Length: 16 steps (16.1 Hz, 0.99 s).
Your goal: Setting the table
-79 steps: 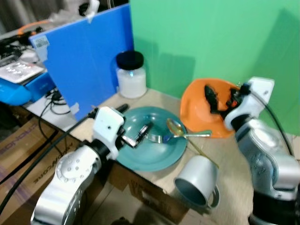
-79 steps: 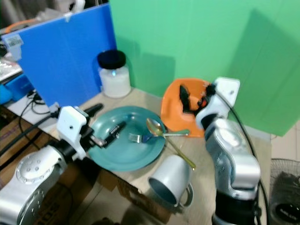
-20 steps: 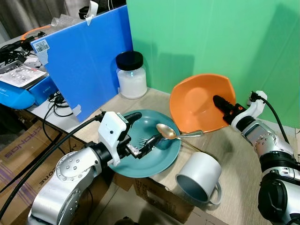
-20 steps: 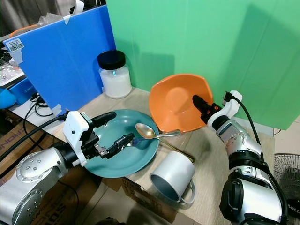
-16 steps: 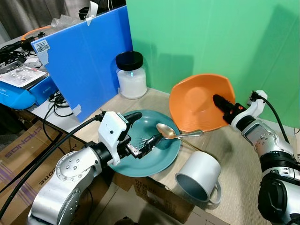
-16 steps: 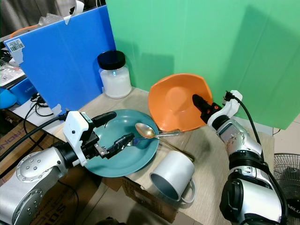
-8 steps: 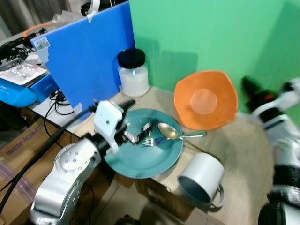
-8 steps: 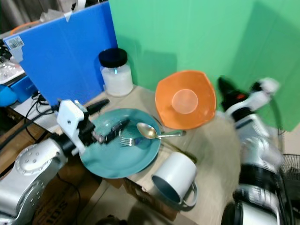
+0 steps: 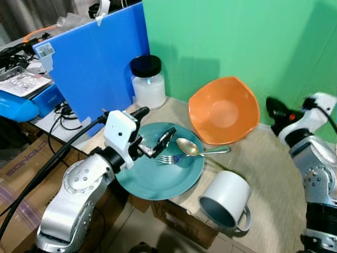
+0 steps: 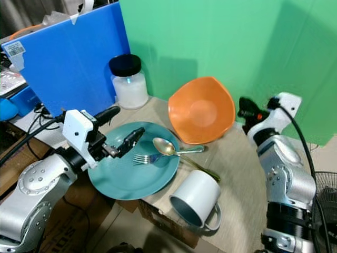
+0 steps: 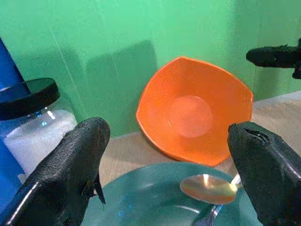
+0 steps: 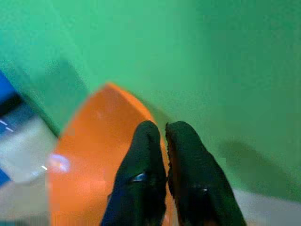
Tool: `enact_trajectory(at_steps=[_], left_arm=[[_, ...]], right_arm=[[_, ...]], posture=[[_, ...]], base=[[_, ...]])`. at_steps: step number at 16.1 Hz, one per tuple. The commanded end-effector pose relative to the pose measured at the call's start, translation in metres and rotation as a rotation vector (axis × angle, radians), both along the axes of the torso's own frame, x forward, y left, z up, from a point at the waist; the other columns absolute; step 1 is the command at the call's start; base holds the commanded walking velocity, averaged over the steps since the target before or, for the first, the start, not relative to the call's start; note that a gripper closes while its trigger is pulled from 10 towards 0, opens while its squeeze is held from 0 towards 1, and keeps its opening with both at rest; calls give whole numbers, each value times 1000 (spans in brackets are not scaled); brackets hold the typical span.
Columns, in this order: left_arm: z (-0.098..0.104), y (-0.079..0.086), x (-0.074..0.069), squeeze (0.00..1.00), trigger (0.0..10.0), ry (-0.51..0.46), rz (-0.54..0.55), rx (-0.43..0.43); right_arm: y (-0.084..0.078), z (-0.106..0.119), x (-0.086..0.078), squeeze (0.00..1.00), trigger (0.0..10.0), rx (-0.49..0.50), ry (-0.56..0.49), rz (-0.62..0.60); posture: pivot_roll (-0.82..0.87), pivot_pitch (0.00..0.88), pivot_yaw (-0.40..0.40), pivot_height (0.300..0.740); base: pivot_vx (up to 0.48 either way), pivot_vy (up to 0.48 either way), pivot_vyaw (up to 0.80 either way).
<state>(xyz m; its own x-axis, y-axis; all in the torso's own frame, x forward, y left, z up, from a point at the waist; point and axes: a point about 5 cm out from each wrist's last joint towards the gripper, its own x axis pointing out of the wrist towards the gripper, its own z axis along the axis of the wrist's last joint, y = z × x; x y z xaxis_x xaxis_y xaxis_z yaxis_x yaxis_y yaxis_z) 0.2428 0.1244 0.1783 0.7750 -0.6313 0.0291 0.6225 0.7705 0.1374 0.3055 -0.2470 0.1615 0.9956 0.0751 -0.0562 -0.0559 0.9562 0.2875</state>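
Left gripper [image 9: 157, 143] spread wide over plate [image 9: 152, 182], empty; fork [image 9: 171, 158] on plate just beside fingertips, handle pointing toward spoon [image 9: 192, 148] (left arm nearer). Right gripper [image 10: 245, 112] closed, empty, beside bowl [image 9: 224, 110]

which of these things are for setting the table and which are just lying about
For the job:
- teal plate
- fork on the plate
- spoon resting on the plate's rim
- orange bowl leaning against the green wall
- grey mug on its side

Just lying about:
- jar with a black lid
- blue board
- cardboard boxes
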Motion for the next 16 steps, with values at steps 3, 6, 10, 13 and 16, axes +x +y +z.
enact_trajectory(at_steps=[3, 6, 10, 13, 16], left_arm=[[-5, -2, -3, 0, 10000, 23, -23, 17], [-5, -3, -3, 0, 10000, 26, -32, 17], [-5, -3, -4, 0, 10000, 30, -31, 16], [-5, -2, -4, 0, 10000, 30, -27, 15], [-5, -2, -4, 0, 10000, 32, -29, 15]], right_arm=[[4, -13, 1, 1000, 10000, 35, 73, 43], [10, -21, 7, 1000, 10000, 123, 92, 76], [20, -21, 13, 1000, 10000, 151, 61, 135], [22, -19, 13, 1000, 10000, 107, 50, 135], [21, -21, 15, 1000, 10000, 85, 66, 125]], posture=[[91, 0, 89, 740], [96, 0, 88, 740], [107, 0, 79, 740], [108, 0, 77, 740], [101, 0, 83, 740]], base=[[0, 0, 0], [0, 0, 0], [0, 0, 0], [0, 0, 0], [0, 0, 0]])
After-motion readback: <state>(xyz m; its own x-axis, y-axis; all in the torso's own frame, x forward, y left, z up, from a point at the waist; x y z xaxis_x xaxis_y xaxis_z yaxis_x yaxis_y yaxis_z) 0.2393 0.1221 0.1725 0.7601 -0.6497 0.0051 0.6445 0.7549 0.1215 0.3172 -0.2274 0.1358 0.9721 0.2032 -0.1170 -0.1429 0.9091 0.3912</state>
